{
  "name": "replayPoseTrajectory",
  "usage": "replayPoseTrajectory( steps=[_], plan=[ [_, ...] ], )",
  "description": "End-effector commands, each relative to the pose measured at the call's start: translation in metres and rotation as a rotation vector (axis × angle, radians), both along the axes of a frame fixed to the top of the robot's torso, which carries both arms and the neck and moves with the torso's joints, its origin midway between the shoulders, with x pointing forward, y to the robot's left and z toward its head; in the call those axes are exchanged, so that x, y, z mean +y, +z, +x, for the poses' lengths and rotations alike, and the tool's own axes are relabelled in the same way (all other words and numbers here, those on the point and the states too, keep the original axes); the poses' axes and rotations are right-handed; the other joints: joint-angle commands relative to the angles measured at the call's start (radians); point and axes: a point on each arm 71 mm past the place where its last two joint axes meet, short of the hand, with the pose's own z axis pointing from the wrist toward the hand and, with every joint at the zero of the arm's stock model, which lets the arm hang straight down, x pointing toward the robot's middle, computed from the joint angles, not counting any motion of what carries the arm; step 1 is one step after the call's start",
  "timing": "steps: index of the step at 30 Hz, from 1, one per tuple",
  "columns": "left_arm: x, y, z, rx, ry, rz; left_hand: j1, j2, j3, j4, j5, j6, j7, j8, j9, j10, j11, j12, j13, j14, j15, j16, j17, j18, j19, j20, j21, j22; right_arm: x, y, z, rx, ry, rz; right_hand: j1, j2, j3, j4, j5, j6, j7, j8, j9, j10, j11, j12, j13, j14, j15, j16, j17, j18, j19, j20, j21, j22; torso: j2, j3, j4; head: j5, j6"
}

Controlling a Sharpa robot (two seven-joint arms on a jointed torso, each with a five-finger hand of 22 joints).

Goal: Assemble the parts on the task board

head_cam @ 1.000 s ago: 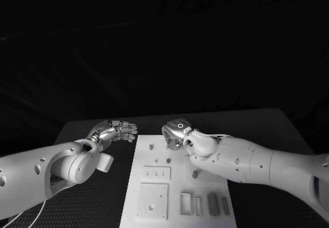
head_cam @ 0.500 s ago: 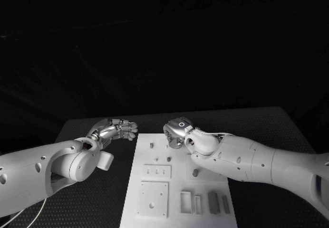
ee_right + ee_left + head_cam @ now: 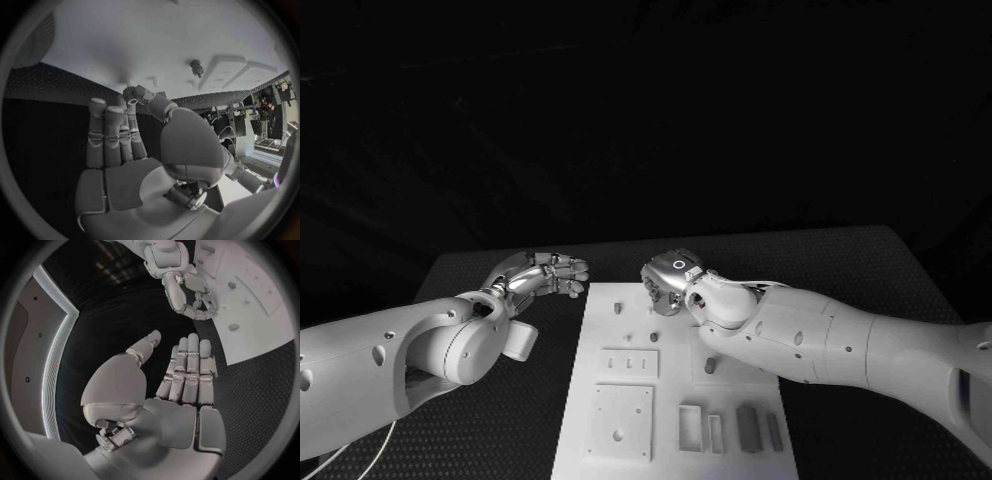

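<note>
The white task board [image 3: 626, 442] lies in the middle of the table, running from the near edge to both hands. Small pegs [image 3: 617, 311] stand in its far half, and grey bar parts [image 3: 749, 428] lie near its front right corner. My right hand [image 3: 671, 281] hovers over the board's far end, fingers bent down toward it [image 3: 187, 290]. In the right wrist view its thumb and index finger are pinched together, most likely on a small part, and a peg [image 3: 197, 66] stands on the board beyond. My left hand [image 3: 545, 272] floats just left of the board's far corner, fingers [image 3: 187, 370] straight, thumb apart, holding nothing.
The black table [image 3: 877, 270] stretches to the right of the board and to its left [image 3: 459, 275]. The board carries raised square plates [image 3: 622, 420] and slotted frames [image 3: 691, 428] in its near half. My right forearm [image 3: 848, 350] lies across the board's right side.
</note>
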Motion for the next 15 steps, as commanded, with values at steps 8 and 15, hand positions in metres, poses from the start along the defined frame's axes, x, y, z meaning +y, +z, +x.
replayPoseTrajectory(
  steps=[8, 15],
  plan=[
    [0.0003, 0.0023, 0.0009, -0.010, 0.000, 0.000, -0.008, -0.001, 0.002, -0.006, -0.002, 0.003, 0.007, -0.007, -0.001, 0.008, 0.002, -0.007, -0.001, 0.001, 0.004, -0.004, 0.002, 0.012, -0.007, 0.000, 0.004, 0.018, 0.0003, -0.0035, 0.0007, 0.029, 0.003, -0.024, 0.005, -0.007, 0.008, -0.001, 0.002, 0.001, 0.005, -0.005, 0.002, 0.040, -0.004, -0.006, 0.005, -0.018, -0.013, 0.002, -0.003, 0.046, -0.011, -0.003, 0.006, 0.021, 0.002, 0.0003, -0.0002, -0.003, -0.003],
    [-0.0002, 0.0024, 0.0009, -0.011, 0.000, 0.000, -0.009, -0.001, 0.002, -0.006, -0.002, 0.003, 0.007, -0.007, -0.001, 0.009, 0.002, -0.007, -0.001, 0.001, 0.004, -0.004, 0.002, 0.012, -0.008, 0.000, 0.004, 0.018, 0.0033, -0.0035, 0.0019, 0.032, 0.004, -0.012, 0.004, -0.011, 0.012, 0.001, 0.002, -0.009, 0.009, -0.012, 0.001, 0.029, 0.001, -0.015, 0.005, -0.025, -0.009, -0.001, -0.006, 0.046, -0.021, -0.001, 0.006, 0.020, 0.001, 0.0012, 0.0010, -0.003, -0.002]
  ],
)
